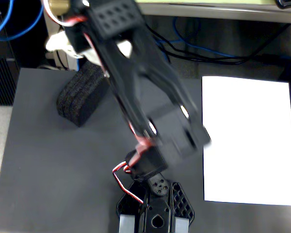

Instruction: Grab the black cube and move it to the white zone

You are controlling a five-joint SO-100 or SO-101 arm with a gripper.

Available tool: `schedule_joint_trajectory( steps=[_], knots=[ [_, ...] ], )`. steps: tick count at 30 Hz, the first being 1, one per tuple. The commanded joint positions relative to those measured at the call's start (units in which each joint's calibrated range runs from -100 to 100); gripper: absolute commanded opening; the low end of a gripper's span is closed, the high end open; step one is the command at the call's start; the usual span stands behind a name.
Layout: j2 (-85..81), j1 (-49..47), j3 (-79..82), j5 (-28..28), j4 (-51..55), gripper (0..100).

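The black cube [81, 99] is a spongy foam block with ridged sides. It lies on the dark grey mat [48, 165], at the upper left in the fixed view. The black arm reaches from its base [155, 211] up and to the left, and it is blurred. My gripper [89, 58] is at the block's far end, right above or against it. The arm's own body hides the jaws, so I cannot tell how they stand or whether they touch the block. The white zone [250, 141] is a large white sheet lying flat on the right, with nothing on it.
Blue and black cables [203, 48] run along the floor behind the mat. A dark ribbed box [1, 80] stands at the left edge. A pale tabletop edge [218, 8] crosses the top. The sheet's near side lies close to the arm's elbow [184, 131].
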Motion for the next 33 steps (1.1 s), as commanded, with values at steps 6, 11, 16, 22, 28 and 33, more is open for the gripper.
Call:
schedule_joint_trajectory(
  steps=[6,11,16,22,28,33],
  knots=[
    [16.0,-0.3,-12.6,-0.4,-0.1,44],
    [19.2,-0.3,-5.8,-0.3,-2.9,45],
    [30.5,-0.3,-3.8,-0.1,-8.2,45],
    [42.3,-0.3,-2.9,-0.2,-13.2,44],
    [44.2,-0.4,-3.8,-0.7,-13.6,1],
    [35.5,-1.6,-3.8,-7.2,-13.2,1]
  ],
)
